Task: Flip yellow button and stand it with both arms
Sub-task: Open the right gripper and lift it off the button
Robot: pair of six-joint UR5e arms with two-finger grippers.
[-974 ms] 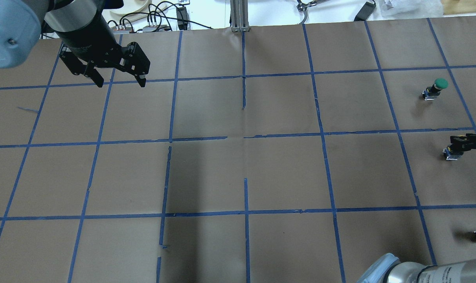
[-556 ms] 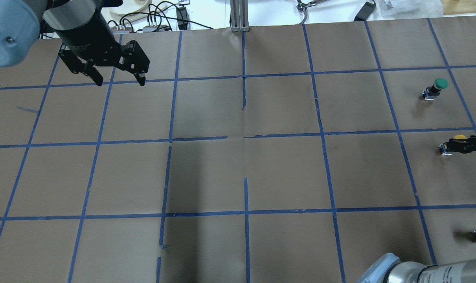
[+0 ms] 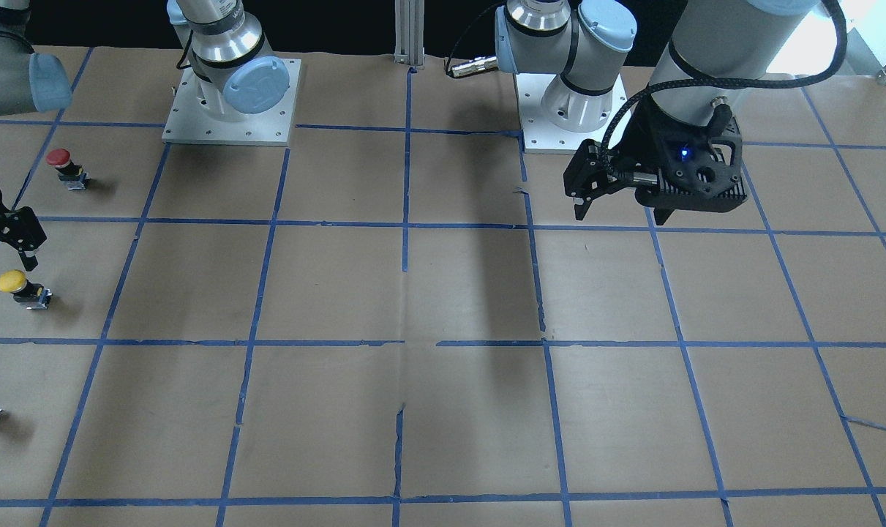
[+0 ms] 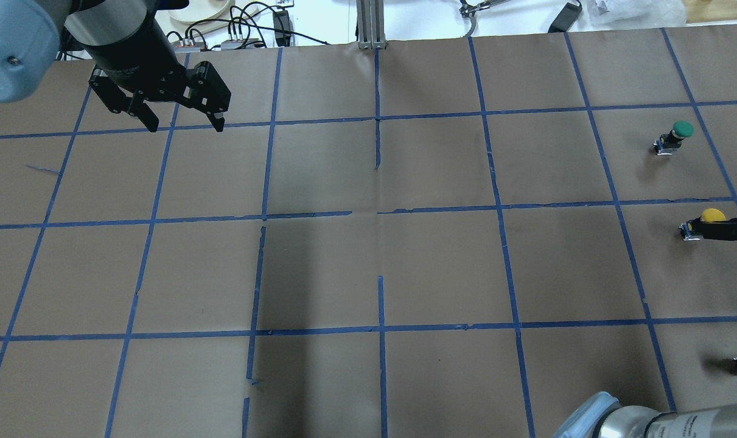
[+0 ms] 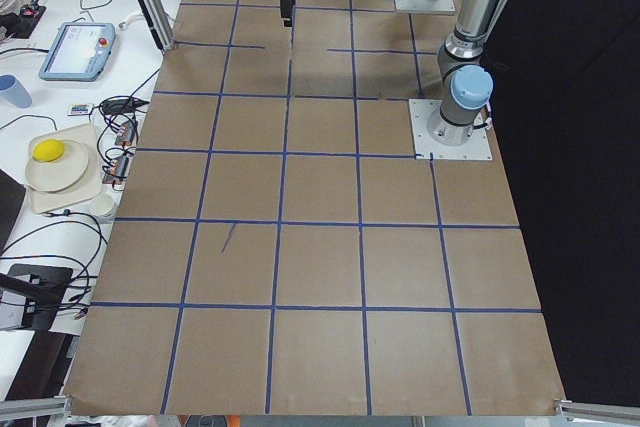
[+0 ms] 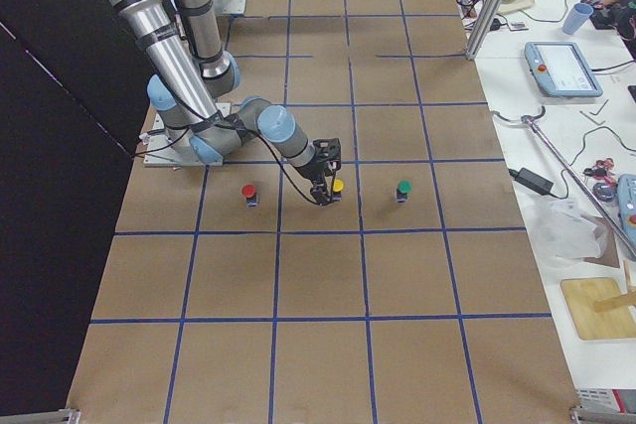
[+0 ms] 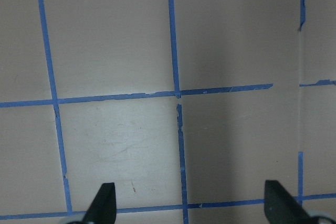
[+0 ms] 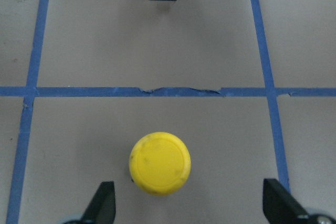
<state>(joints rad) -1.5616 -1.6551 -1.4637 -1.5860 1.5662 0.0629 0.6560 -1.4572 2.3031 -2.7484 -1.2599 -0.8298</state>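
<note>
Over at the robot's right edge of the table (image 4: 441,267), the yellow button (image 8: 159,162) stood upright on its base, cap up. The right gripper (image 8: 190,205) hung just above it, fingers spread wide, gripping nothing. Well apart, the left gripper (image 4: 185,125) hovered above the far side, likewise spread and holding nothing. A green button (image 4: 683,128) stood in the next square.
</note>
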